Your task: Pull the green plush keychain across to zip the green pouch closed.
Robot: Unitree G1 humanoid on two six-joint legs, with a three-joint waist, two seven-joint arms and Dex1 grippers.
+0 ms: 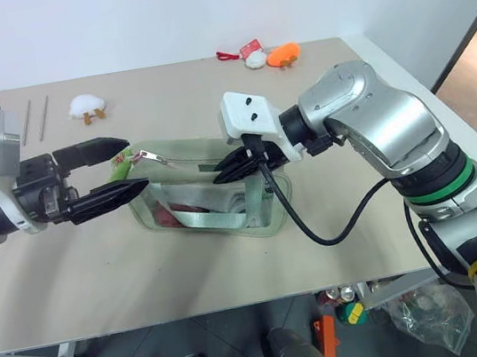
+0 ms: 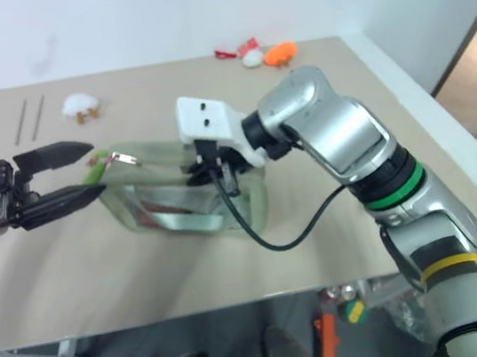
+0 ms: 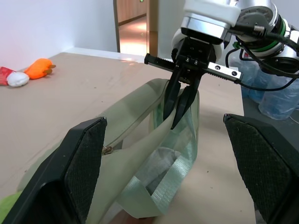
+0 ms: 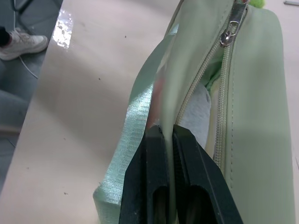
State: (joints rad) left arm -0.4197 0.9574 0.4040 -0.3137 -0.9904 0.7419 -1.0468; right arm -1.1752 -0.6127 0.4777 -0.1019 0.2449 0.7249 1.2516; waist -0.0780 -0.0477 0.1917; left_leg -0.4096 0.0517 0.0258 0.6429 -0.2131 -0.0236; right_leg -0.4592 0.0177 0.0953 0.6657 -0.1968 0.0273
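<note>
While the right end effector (image 1: 224,174) is pinched on the top edge of the pale sage-green soft pouch (image 1: 211,202) on the desk (image 1: 382,238), the zipper looks unclosed, its lime-green plush keychain (image 1: 120,166) lying between the left end effector's (image 1: 133,165) spread fingers, not yet gripped.

Left end effector (image 1: 124,167) gapes wide; right end effector (image 1: 224,173) is pinched closed.

Beige table (image 1: 101,280) fills the scene. White plush toy (image 1: 86,106) at 11 o'clock on the tabletop, two thin sticks (image 1: 36,118) just beside it toward 9. Orange plush toy (image 1: 283,53) at 1 o'clock near the far edge, a small white plush (image 1: 254,60) touching it, red tag (image 1: 238,52) alongside. White sneaker (image 4: 21,43) on the floor.
</note>
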